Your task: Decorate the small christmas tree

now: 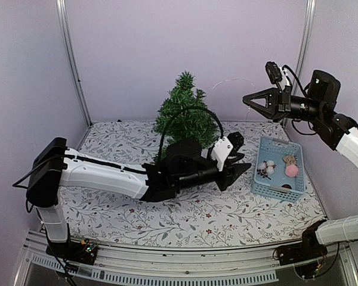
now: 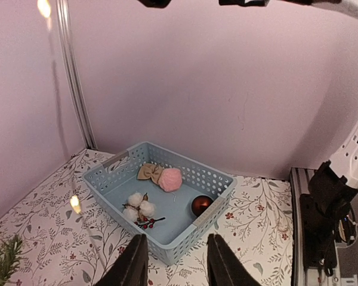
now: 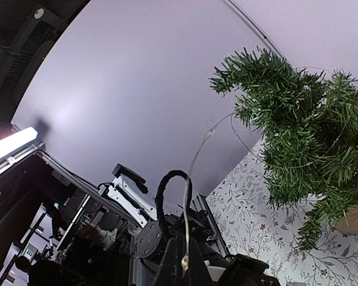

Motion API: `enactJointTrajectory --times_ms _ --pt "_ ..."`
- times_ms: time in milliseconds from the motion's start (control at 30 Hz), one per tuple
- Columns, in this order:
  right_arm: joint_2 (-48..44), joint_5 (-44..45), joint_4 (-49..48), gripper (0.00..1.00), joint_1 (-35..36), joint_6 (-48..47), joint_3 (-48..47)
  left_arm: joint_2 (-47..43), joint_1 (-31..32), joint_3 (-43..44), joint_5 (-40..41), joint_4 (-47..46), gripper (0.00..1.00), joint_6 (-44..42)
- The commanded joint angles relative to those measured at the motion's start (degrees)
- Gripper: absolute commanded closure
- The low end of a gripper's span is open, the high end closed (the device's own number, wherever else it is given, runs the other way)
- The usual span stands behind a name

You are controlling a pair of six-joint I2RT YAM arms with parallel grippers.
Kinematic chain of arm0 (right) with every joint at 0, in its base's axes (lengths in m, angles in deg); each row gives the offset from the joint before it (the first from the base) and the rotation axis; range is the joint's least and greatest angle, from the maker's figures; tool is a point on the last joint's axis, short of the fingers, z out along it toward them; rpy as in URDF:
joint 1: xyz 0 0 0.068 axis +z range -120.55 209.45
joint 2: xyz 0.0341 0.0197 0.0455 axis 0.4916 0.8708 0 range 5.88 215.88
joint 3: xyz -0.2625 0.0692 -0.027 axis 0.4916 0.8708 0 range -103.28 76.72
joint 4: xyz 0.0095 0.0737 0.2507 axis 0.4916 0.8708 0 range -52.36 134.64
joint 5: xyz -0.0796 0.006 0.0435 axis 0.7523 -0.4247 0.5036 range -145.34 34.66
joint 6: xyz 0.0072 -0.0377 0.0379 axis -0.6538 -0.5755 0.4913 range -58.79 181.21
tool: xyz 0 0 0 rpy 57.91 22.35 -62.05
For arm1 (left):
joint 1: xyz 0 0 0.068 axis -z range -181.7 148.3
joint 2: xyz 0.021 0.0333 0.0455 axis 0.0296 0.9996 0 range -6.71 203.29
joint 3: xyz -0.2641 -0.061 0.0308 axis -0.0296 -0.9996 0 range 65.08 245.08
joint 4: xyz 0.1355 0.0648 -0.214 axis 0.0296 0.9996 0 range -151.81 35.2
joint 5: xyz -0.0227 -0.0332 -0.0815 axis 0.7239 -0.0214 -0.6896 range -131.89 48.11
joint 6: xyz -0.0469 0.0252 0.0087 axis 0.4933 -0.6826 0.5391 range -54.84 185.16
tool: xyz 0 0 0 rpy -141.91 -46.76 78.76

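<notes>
The small christmas tree (image 1: 185, 116) stands upright on its round wooden base (image 3: 352, 220) at the back middle of the desk (image 1: 185, 220), behind the left arm. That arm reaches across well above the desk, and the left hand (image 1: 241, 168) sits near the tree, in front of it and to its right, not touching it. It points toward a pale blue basket (image 1: 278, 140) well ahead of and below its fingertips. In its wrist view the two fingers (image 2: 132, 262) stand moderately apart with nothing between them. A few needles show at the lower left edge of that view. The basket holds a pink pompom (image 2: 170, 179), a tan bow (image 2: 148, 172), white cotton bolls (image 2: 138, 205) and a dark red ball (image 2: 201, 205). The right hand (image 1: 246, 99) hangs high in the air to the right of the treetop, well apart from the branches. Its fingers are pinched together on a thin wire (image 3: 194, 161) that carries a tiny bulb and arches toward the upper branches. The desk wears a white cloth printed with leafy sprigs and small red flowers. Plain lilac walls close it in, with metal posts (image 1: 71, 59) in the back corners.
</notes>
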Motion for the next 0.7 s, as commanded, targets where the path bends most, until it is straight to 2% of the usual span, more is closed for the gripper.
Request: enactJointTrajectory --times_ms 0,233,467,600,667 --pt "-1.4 -0.9 -3.5 1.0 0.4 0.6 -0.5 -0.7 -1.0 -0.4 1.0 -0.3 0.65 0.8" --pt "-1.9 0.1 -3.5 1.0 0.5 0.9 0.2 -2.2 -1.0 -2.9 -2.3 -3.0 0.61 -0.4" --pt "-1.5 0.0 -4.0 1.0 0.4 0.9 0.1 -1.9 -1.2 -1.8 -1.3 -2.0 0.57 -0.5" --pt "-1.0 -0.6 -4.9 1.0 0.5 1.2 0.1 -1.3 -1.4 -0.4 -1.6 -2.1 0.62 -0.8" --pt "-0.8 -0.8 -5.2 1.0 0.6 1.3 0.0 -0.8 -1.5 0.2 -2.0 -2.1 0.68 -1.3"
